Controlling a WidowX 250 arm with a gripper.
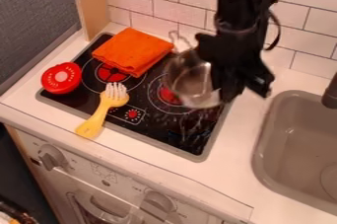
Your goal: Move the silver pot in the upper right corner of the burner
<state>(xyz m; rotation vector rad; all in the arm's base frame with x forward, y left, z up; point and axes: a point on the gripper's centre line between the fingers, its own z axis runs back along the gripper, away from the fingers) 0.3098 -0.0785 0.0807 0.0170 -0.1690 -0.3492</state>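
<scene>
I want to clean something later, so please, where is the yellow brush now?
In the camera view, the yellow brush lies on the left of the stovetop, bristles toward the orange cloth, handle crossing its front edge onto the counter.

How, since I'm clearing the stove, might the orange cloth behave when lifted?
The cloth looks creased and soft, so it should droop. It seems thin, so probably light. Its folds may open if one layer is pinched.

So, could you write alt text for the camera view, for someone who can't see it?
A black robot gripper hangs over a toy kitchen's black stovetop, at the right side of a silver pot. An orange cloth, a round red object and a yellow brush lie to the left; a gray sink is at right.
</scene>
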